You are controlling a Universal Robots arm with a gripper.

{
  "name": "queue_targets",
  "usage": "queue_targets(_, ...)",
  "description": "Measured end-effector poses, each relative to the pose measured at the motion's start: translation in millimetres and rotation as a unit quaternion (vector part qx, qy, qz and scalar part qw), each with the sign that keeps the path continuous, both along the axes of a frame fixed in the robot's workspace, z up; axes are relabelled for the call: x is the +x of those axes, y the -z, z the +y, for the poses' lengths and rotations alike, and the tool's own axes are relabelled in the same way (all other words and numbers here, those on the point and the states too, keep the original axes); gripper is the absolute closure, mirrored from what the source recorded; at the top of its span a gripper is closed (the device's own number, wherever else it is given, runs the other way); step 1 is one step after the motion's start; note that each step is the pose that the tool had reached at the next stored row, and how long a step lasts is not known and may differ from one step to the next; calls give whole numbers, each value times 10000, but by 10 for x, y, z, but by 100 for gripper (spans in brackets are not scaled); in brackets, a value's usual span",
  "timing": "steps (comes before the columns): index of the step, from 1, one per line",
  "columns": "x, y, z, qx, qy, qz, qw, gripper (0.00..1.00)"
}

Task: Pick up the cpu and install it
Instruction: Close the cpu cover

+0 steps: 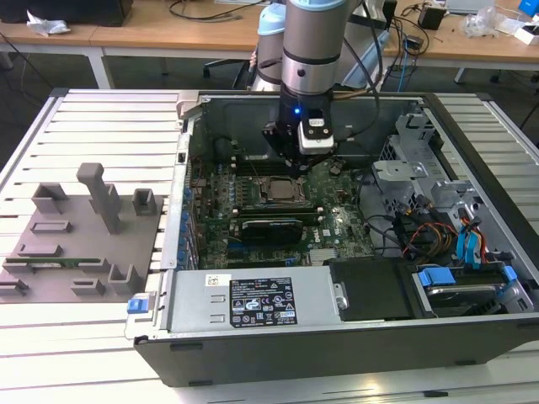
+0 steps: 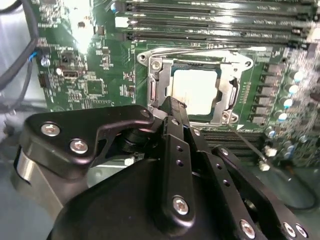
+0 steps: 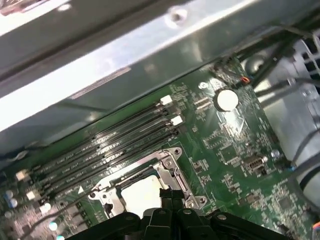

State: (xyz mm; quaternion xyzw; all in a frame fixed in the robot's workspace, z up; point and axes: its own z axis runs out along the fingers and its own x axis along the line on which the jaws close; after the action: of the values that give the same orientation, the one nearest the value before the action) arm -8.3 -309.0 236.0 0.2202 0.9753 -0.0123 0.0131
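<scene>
The cpu [image 1: 278,190] is a small square chip with a pale metal top. It lies flat inside the metal socket frame [image 2: 227,95] on the green motherboard [image 1: 337,210] of the open computer case. In both wrist views the cpu [image 2: 194,90] [image 3: 142,192] shows just past my fingertips. My gripper [image 1: 295,166] hangs inside the case just above the socket's edge. Its black fingers [image 2: 172,107] are pressed together with nothing between them, and the gripper [image 3: 167,192] is shut and apart from the chip.
Black memory slots [image 3: 105,155] run beside the socket, and a long black expansion card [image 1: 269,227] lies on its other side. Drive cages and cables [image 1: 438,219] fill the case's right part. A grey fixture plate [image 1: 76,244] with a green memory stick [image 1: 50,263] sits on the exterior view's left.
</scene>
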Motion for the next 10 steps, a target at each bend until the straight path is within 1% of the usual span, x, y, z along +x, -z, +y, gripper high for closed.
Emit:
queue_targets(2,0,3,0,0,-213,0,9998,89)
queue_targets(3,0,6,0,0,-349,0,9994,89)
queue_targets(4,0,8,0,0,-504,0,9987,89)
queue_targets(5,0,10,0,0,-668,0,9978,89)
queue_targets(6,0,14,0,0,-882,0,9961,89)
queue_targets(8,0,17,0,0,-1156,0,9933,89)
queue_targets(9,0,19,0,0,-1245,0,9922,89)
queue_targets(10,0,21,0,0,-1386,0,9904,89)
